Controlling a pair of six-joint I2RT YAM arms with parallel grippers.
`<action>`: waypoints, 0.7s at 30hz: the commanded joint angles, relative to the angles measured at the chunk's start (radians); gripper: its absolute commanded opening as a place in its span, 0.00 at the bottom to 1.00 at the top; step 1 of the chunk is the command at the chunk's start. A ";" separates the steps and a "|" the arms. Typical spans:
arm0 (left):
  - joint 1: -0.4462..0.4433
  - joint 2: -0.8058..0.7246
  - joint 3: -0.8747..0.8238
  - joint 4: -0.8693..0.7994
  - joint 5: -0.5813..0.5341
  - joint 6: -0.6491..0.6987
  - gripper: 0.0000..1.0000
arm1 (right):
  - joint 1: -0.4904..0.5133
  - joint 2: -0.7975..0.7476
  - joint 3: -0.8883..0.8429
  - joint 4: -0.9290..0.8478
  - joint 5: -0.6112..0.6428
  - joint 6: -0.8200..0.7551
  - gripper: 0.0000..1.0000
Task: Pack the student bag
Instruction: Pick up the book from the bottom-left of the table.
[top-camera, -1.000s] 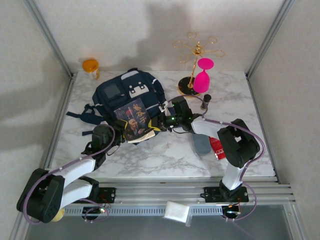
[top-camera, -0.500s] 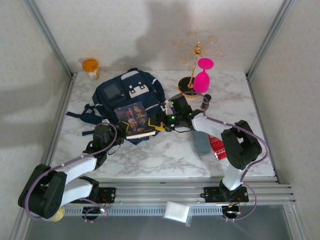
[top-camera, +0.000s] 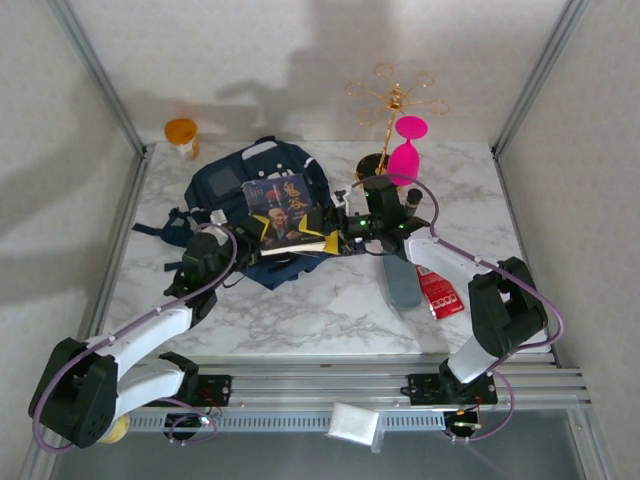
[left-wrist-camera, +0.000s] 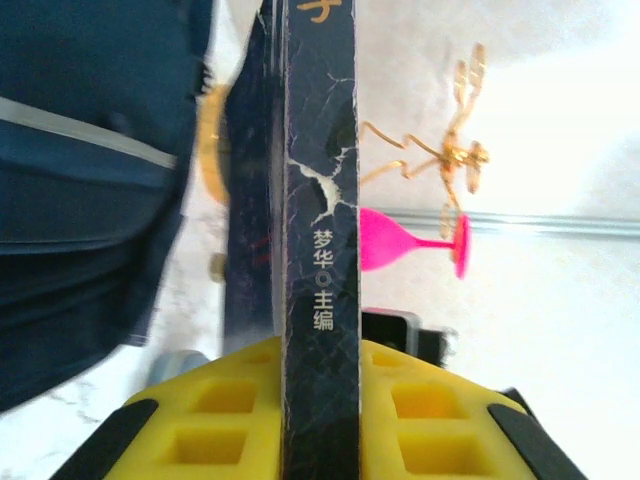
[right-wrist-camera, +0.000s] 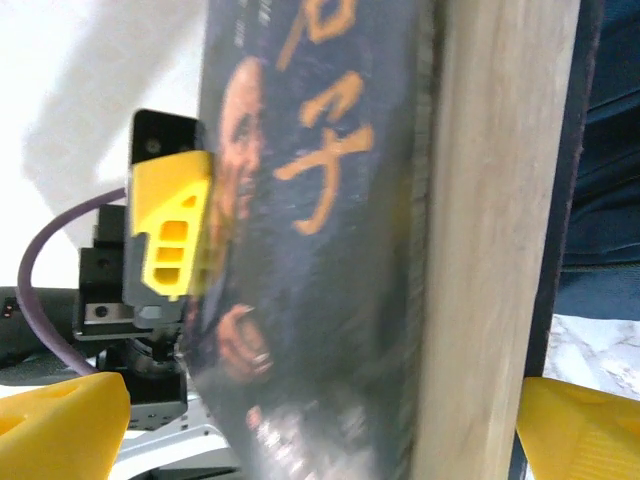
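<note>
Together, arms extended over student bag (top-camera: 232, 186); left gripper (left-wrist-camera: 320, 400) clamps book (top-camera: 288, 212), right gripper (right-wrist-camera: 320, 420) spread wide.

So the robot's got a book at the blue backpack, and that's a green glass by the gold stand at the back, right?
Not quite. The glass is pink, not green, as the top external view shows. The rest holds: the book is at the blue backpack, and the glass is by the gold stand at the back.
</note>
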 joint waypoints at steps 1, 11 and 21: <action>-0.023 -0.007 0.075 0.122 0.014 -0.008 0.00 | -0.010 0.016 0.007 0.029 -0.052 0.036 0.99; -0.069 0.003 0.145 0.138 0.005 -0.007 0.00 | -0.021 -0.012 -0.031 0.084 -0.062 0.061 0.99; -0.100 0.027 0.222 -0.213 -0.085 0.205 0.00 | -0.066 -0.137 -0.013 0.111 -0.002 0.028 0.60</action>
